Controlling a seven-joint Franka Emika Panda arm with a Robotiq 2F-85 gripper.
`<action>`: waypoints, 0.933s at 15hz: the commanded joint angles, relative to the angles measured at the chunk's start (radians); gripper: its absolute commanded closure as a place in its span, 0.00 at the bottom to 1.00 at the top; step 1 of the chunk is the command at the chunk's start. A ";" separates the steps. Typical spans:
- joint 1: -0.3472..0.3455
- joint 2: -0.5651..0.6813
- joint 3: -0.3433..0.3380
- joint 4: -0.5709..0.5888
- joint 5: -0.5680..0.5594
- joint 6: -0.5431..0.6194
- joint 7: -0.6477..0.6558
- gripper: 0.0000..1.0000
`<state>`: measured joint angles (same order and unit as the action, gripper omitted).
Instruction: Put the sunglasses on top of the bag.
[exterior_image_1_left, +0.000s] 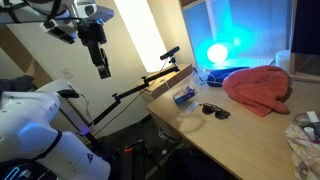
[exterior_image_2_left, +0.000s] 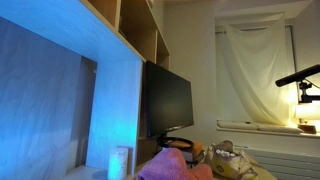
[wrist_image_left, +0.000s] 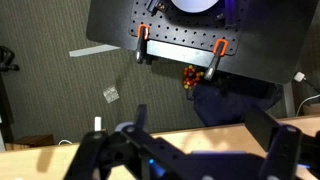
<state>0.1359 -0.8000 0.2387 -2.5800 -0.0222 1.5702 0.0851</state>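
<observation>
Dark sunglasses (exterior_image_1_left: 214, 110) lie on the wooden table (exterior_image_1_left: 210, 135), near its middle. A pink-red soft cloth (exterior_image_1_left: 258, 88) lies behind them to the right; it also shows in an exterior view (exterior_image_2_left: 172, 166). My gripper (exterior_image_1_left: 102, 68) hangs high in the air, well left of the table and far from the sunglasses. In the wrist view its two dark fingers are spread apart with nothing between them (wrist_image_left: 205, 130). The sunglasses are out of sight in the wrist view, which shows the table edge (wrist_image_left: 200, 142).
A small blue object (exterior_image_1_left: 184, 96) lies left of the sunglasses. A white crumpled bag (exterior_image_1_left: 305, 140) sits at the table's right end. A blue lamp (exterior_image_1_left: 217, 54) glows at the back. A monitor (exterior_image_2_left: 168, 100) stands nearby. A black perforated plate (wrist_image_left: 180, 40) sits raised above the floor.
</observation>
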 joint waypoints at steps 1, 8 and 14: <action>0.016 0.003 -0.012 0.001 -0.007 -0.001 0.009 0.00; 0.041 0.121 0.056 0.118 -0.086 0.155 0.012 0.00; 0.120 0.253 0.047 0.227 -0.097 0.348 -0.138 0.00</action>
<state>0.2206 -0.6367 0.3009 -2.4268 -0.1055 1.8662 0.0167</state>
